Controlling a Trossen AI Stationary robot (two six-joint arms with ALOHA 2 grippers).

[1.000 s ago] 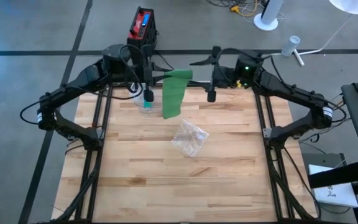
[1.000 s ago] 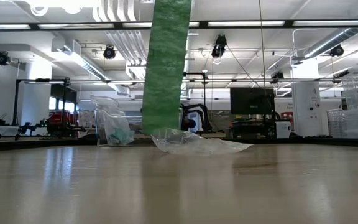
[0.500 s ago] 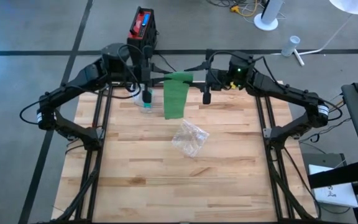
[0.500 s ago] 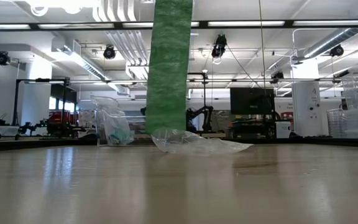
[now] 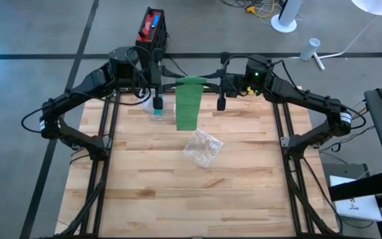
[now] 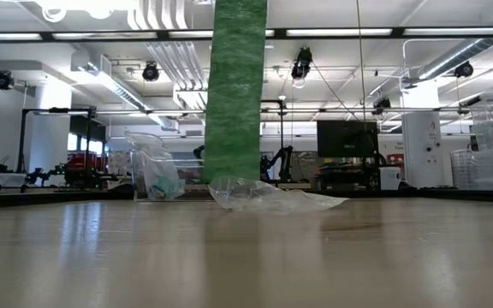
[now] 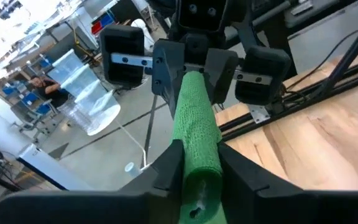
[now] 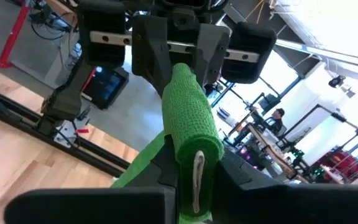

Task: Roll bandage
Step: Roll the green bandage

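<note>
A green bandage [image 5: 187,103] is held high over the table's far middle. Its rolled top [image 5: 191,81] lies level between my two grippers, and its loose strip [image 6: 235,85] hangs straight down. Whether the lower end [image 6: 229,174] reaches the table, I cannot tell. My left gripper [image 5: 175,83] comes in from the left and is shut on the roll's left end. My right gripper [image 5: 208,82] comes in from the right and is shut on the roll's right end. The two grippers face each other along the roll. My left gripper pinches the left end of the bandage's roll [image 7: 199,163] between its two fingers. The fingers come level from the table's left and lie along the roll, which is lifted clear. My right gripper pinches the right end of the roll [image 8: 194,146] between its two fingers, one on each side. The fingers come level from the table's right and lie along the roll. The strip hangs below.
A crumpled clear plastic wrapper [image 5: 203,147] lies on the wooden table just nearer than the hanging strip. A small clear container [image 5: 156,110] stands to the strip's left. A red and black device [image 5: 152,28] sits beyond the far edge.
My right gripper has gone toward the table's left, up to the roll's right end, and now has it between its fingers. The hanging strip has swung a little toward the right and hangs straighter.
</note>
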